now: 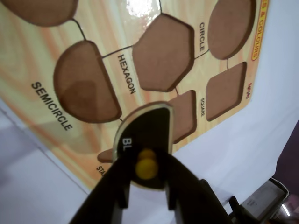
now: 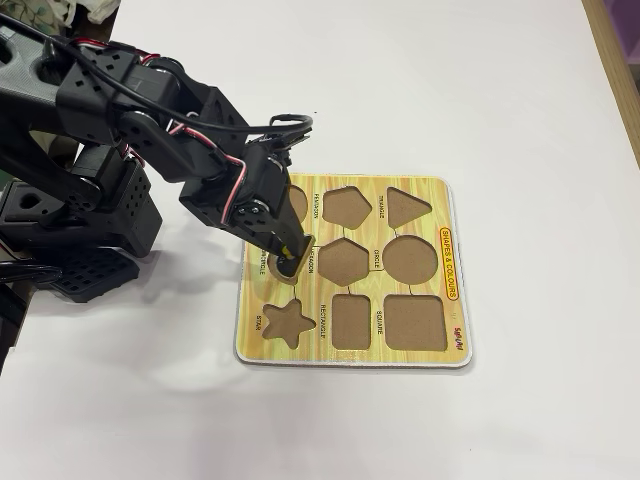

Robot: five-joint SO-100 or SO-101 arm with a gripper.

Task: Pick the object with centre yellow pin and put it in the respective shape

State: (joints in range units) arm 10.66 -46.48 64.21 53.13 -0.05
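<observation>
My gripper (image 1: 146,173) is shut on the yellow pin (image 1: 146,165) of a black, half-round piece (image 1: 148,128) with a cream rim and the letters "BL". In the wrist view the piece hangs in front of the wooden shape board (image 1: 117,28), to the lower right of the empty SEMICIRCLE recess (image 1: 84,84). In the fixed view the gripper (image 2: 287,263) stands over the left middle of the board (image 2: 446,192), about where that recess lies. The arm hides the recess there. I cannot tell whether the piece touches the board.
Empty recesses surround it: hexagon (image 1: 163,51), circle (image 1: 231,28), square (image 1: 225,91), rectangle (image 1: 184,114), star (image 2: 287,322), triangle (image 2: 408,206). The board lies on a white table (image 2: 520,90). The arm's black base (image 2: 80,230) stands to the left.
</observation>
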